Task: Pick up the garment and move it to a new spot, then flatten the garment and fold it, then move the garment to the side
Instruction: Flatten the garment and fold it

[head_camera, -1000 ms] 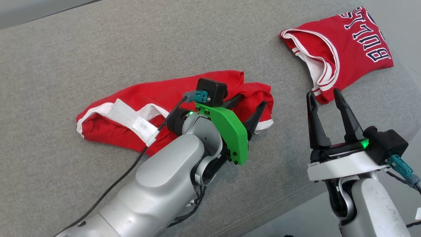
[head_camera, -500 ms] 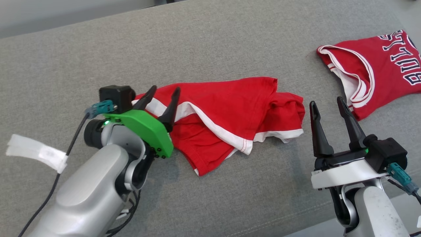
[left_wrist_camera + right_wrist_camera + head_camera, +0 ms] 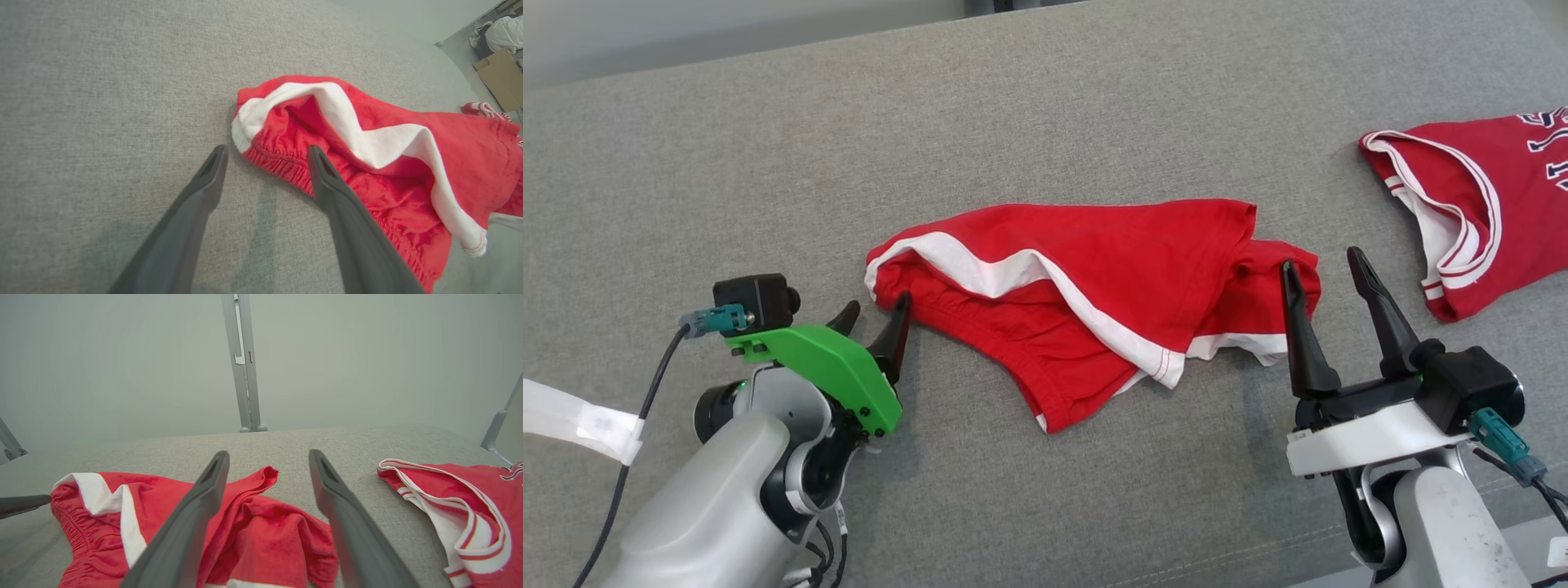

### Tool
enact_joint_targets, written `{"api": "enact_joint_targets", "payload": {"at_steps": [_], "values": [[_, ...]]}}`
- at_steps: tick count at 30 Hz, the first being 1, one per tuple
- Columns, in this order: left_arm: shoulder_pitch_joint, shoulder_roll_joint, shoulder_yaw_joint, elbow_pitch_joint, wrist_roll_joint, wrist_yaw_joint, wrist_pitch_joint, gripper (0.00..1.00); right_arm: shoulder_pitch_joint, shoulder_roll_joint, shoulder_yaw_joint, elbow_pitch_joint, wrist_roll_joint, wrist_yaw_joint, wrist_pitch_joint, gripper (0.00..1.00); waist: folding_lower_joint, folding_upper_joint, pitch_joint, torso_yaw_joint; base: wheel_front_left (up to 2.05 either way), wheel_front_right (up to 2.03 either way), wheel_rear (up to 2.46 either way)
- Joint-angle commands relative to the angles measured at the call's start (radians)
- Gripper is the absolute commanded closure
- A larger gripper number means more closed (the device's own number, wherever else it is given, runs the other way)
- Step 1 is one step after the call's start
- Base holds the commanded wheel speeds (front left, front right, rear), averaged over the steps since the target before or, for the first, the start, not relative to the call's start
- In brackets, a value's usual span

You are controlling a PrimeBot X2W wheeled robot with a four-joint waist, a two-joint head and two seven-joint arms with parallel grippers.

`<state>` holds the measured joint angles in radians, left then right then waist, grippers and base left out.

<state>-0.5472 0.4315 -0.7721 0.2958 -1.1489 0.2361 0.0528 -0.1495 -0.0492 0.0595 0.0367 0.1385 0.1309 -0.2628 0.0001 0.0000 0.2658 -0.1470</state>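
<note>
Left pincer (image 3: 876, 304): fingers are standing wide apart and gripping nothing; I am seeing one tip over bare cushion and the other at the waistband corner of the shorts. I am not able to tell whether it is touching the cloth.
Right pincer (image 3: 1321, 260): fingers are likewise spreading wide and empty, hovering at the opposite, bunched end of the shorts.
Red shorts (image 3: 1111, 269): white-striped, lying crumpled between my two pincers, elastic waistband (image 3: 282, 167) pointing toward the left one.
Red jersey (image 3: 1494, 204): white-trimmed, resting well apart from the shorts, out beyond the right pincer.
Grey cushion (image 3: 1045, 122): bearing both garments.
Dark cable (image 3: 654, 384): running from the left wrist camera and carrying a white tape tag (image 3: 580, 420).
</note>
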Motion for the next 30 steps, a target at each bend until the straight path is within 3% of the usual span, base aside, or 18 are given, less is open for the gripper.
{"api": "enact_joint_targets", "payload": {"at_steps": [1,14,15,16,17,24,30], "values": [[0.011,-0.015,0.013,0.017,-0.034,-0.019,0.013,0.00,-0.011,-0.003,0.007,0.005,0.003,0.000,-0.002,0.00,-0.0001,0.0000,0.003,-0.009,0.00,0.00,0.00],[-0.014,-0.047,0.077,0.141,-0.144,-0.064,0.049,0.00,-0.015,-0.003,0.009,0.007,0.021,0.000,-0.002,0.00,-0.0001,0.0000,0.019,-0.069,0.00,0.00,0.00],[-0.022,-0.052,0.083,0.147,-0.147,-0.079,0.043,0.09,-0.016,-0.002,0.009,0.007,0.022,0.000,-0.002,0.00,-0.0001,0.0000,0.021,-0.072,0.00,0.00,0.00],[-0.030,-0.059,0.092,0.151,-0.151,-0.092,0.033,0.69,-0.016,-0.002,0.009,0.007,0.024,0.000,-0.002,0.00,-0.0001,0.0000,0.022,-0.075,0.00,0.00,0.00],[-0.040,-0.062,0.100,0.152,-0.149,-0.107,0.018,1.00,-0.017,-0.003,0.010,0.007,0.026,0.000,-0.002,0.00,-0.0001,0.0000,0.023,-0.078,0.00,0.00,0.00],[-0.121,-0.032,0.037,0.103,0.010,-0.213,-0.090,1.00,-0.012,-0.003,0.003,0.010,0.029,0.000,-0.002,0.00,-0.0001,0.0000,0.022,-0.088,0.00,0.00,0.00],[-0.151,0.074,-0.102,-0.088,0.266,-0.211,-0.128,1.00,0.008,-0.003,-0.018,0.001,0.025,0.000,-0.002,0.00,-0.0001,0.0000,0.015,-0.075,0.00,0.00,0.00]]}}
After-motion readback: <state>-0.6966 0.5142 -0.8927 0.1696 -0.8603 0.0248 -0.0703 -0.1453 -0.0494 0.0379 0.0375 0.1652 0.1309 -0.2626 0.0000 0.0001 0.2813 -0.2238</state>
